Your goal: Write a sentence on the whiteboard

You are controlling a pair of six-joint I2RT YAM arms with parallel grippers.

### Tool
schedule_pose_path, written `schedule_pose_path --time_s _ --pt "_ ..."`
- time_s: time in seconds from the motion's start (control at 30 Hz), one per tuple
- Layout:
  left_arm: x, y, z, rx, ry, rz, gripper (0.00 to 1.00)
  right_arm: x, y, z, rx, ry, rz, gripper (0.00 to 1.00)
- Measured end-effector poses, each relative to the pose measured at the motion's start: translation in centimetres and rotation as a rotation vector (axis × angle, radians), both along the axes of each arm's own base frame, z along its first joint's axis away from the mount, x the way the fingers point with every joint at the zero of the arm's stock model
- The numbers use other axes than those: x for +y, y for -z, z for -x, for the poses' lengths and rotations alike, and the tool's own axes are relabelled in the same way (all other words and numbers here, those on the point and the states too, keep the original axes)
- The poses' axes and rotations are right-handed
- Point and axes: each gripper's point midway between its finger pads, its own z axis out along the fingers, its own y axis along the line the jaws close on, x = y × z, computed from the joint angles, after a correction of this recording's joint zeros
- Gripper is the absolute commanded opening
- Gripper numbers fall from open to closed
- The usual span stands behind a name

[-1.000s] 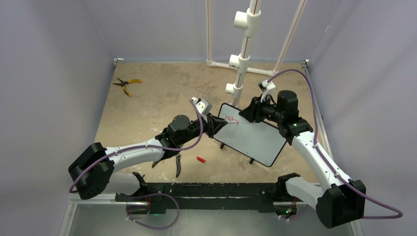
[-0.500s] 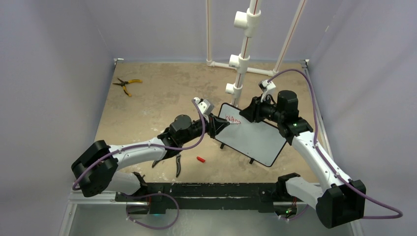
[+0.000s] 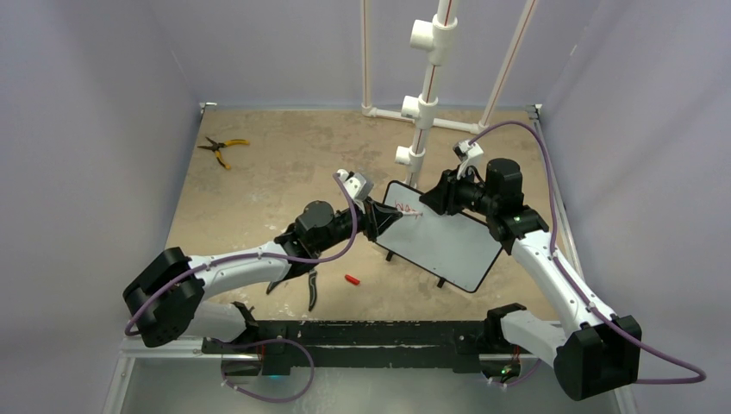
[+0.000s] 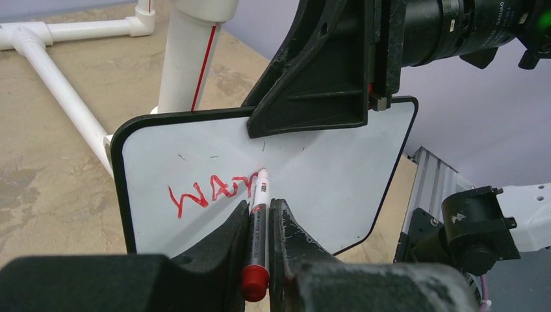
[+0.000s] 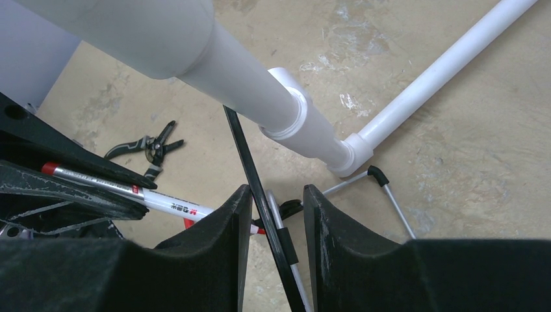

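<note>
Red word (image 4: 198,195) on the whiteboard (image 4: 325,162): too small to read from above, and up close its last letter sits behind the marker (image 4: 262,188) tip. The marker's barrel is plainly visible in the left gripper (image 4: 260,211), whose fingers cover the board's lower edge. Between the fingers of the right gripper (image 5: 276,195) the board shows edge-on only, its face unseen. Toward the near edge of the table (image 3: 259,172), a small red object (image 3: 351,279) is too small to identify. A black tool (image 3: 312,293) lies partly under the left arm.
</note>
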Motion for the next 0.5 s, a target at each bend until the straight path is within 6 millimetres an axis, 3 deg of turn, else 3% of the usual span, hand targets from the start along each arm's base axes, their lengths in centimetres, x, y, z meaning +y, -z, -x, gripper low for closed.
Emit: schedule_pose_path --time_s 0.5 --pt "-0.41 0.71 -0.06 0.013 0.01 -0.014 0.0 -0.01 0.0 -0.01 -0.001 0.001 0.0 0.37"
